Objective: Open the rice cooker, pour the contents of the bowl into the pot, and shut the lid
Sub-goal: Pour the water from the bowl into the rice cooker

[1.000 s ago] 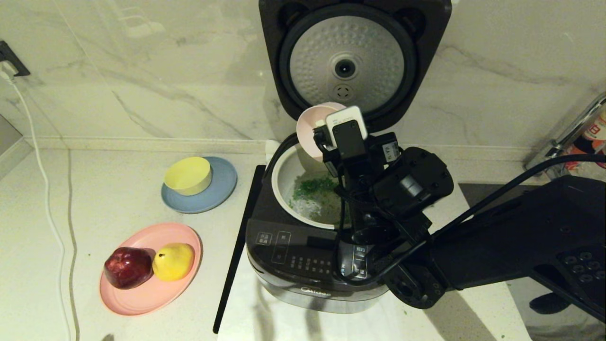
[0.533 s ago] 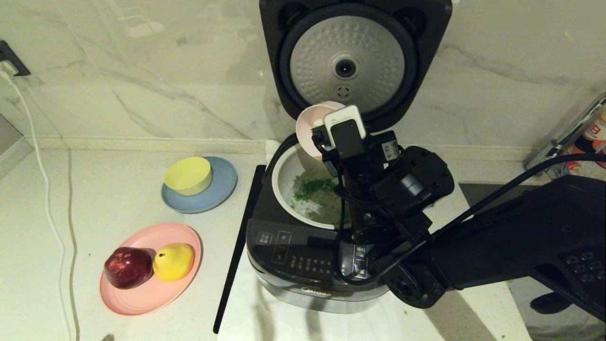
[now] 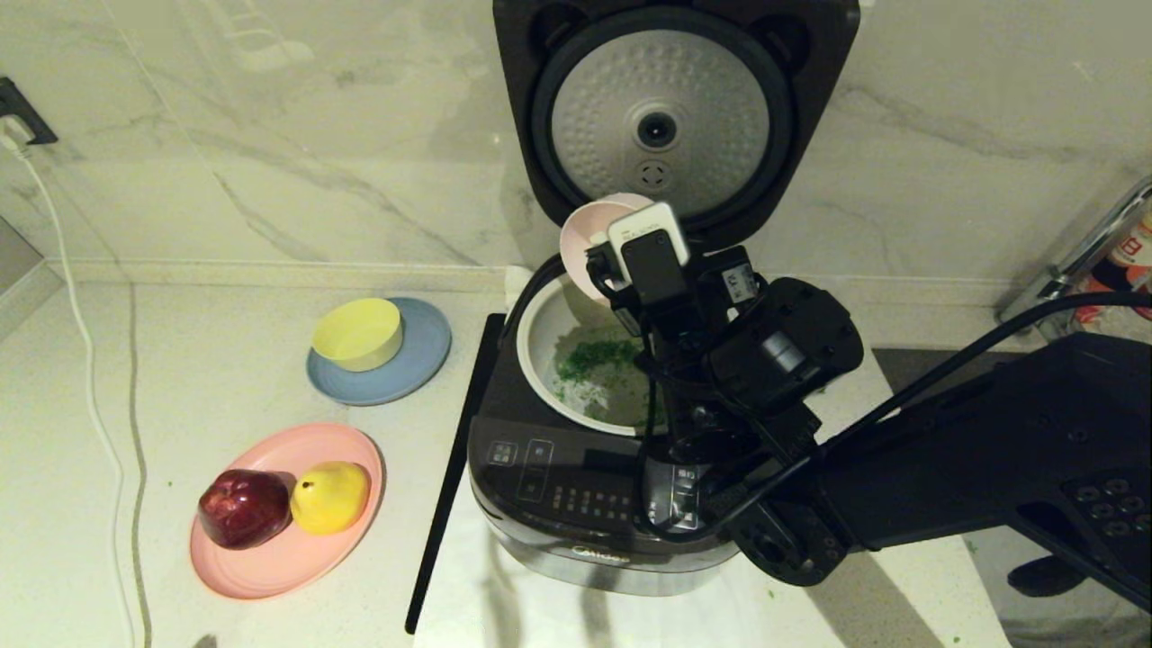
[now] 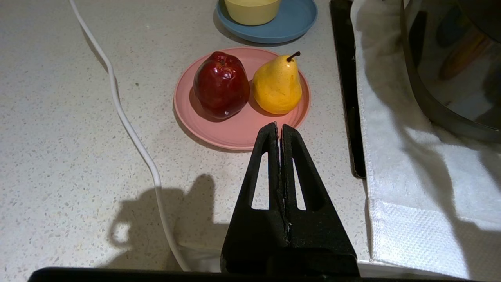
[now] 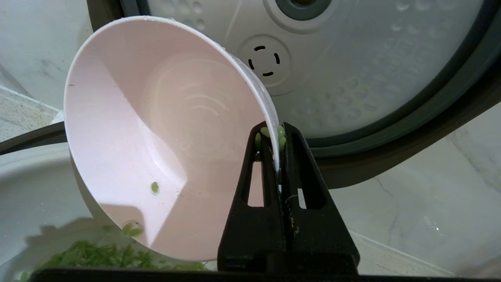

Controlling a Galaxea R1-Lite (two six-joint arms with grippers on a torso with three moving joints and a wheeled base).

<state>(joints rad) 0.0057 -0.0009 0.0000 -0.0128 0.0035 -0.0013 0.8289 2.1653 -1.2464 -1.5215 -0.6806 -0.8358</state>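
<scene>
- Pale speckled stone countertop (image 3: 225, 360) runs below a white marble-veined wall (image 3: 270, 135), with a white cloth (image 4: 411, 188) spread under the appliance.
- Large dark grey-black rice cooker (image 3: 576, 504) with a glossy button panel stands on the cloth, its hinged dark lid (image 3: 670, 108) raised upright and the dimpled silver inner plate facing forward.
- Black right arm (image 3: 945, 468) reaches in from the right across the cooker's front.
- Round off-white inner pot (image 3: 540, 346) sits in the cooker; bright green chopped contents (image 3: 594, 355) lie heaped on its floor.
- Flat pink plate (image 3: 270, 562) at the left carries a dark red apple (image 3: 243, 508) and a yellow pear (image 3: 330, 496), touching each other.
- Blue saucer (image 3: 414, 360) behind it holds a small yellow bowl (image 3: 357, 334).
- Small pale pink-cream bowl (image 5: 156, 137) hangs tipped on its side above the pot, before the lid, nearly empty with a few green bits clinging inside.
- Right gripper (image 5: 274, 135) pinches the bowl's rim, jaws clamped either side of the thin wall.
- Left gripper (image 4: 278, 129) hangs parked well above the counter near the pink plate, jaws pressed together on nothing.
- Thin white cable (image 4: 129, 125) snakes across the counter at the far left.
</scene>
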